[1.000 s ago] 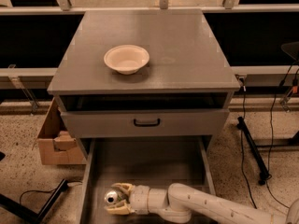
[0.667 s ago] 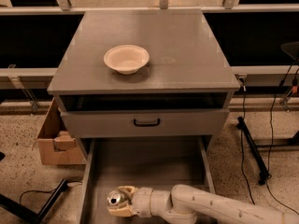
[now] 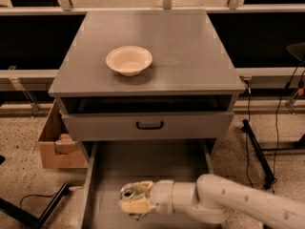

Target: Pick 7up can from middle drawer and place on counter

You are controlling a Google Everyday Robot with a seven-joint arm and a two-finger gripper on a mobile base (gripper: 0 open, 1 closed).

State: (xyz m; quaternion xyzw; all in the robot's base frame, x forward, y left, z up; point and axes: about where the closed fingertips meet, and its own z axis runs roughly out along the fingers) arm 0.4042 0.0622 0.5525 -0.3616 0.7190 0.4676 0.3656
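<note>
The 7up can [image 3: 127,192] shows its silvery top low in the open middle drawer [image 3: 143,161], near the drawer's front left. My gripper [image 3: 133,200] reaches in from the right on a white arm, and its cream fingers [image 3: 129,208] are closed around the can's body. Most of the can's body is hidden by the fingers. The counter [image 3: 190,46] is the grey cabinet top above, with a cream bowl [image 3: 129,60] on its left half.
A shut drawer front with a black handle [image 3: 150,125] sits above the open drawer. A cardboard box [image 3: 57,142] stands on the floor at the left. A black stand leg [image 3: 257,149] and cables are at the right.
The gripper with the can has shifted slightly right and upward in the drawer. The bowl and cabinet have not moved.
</note>
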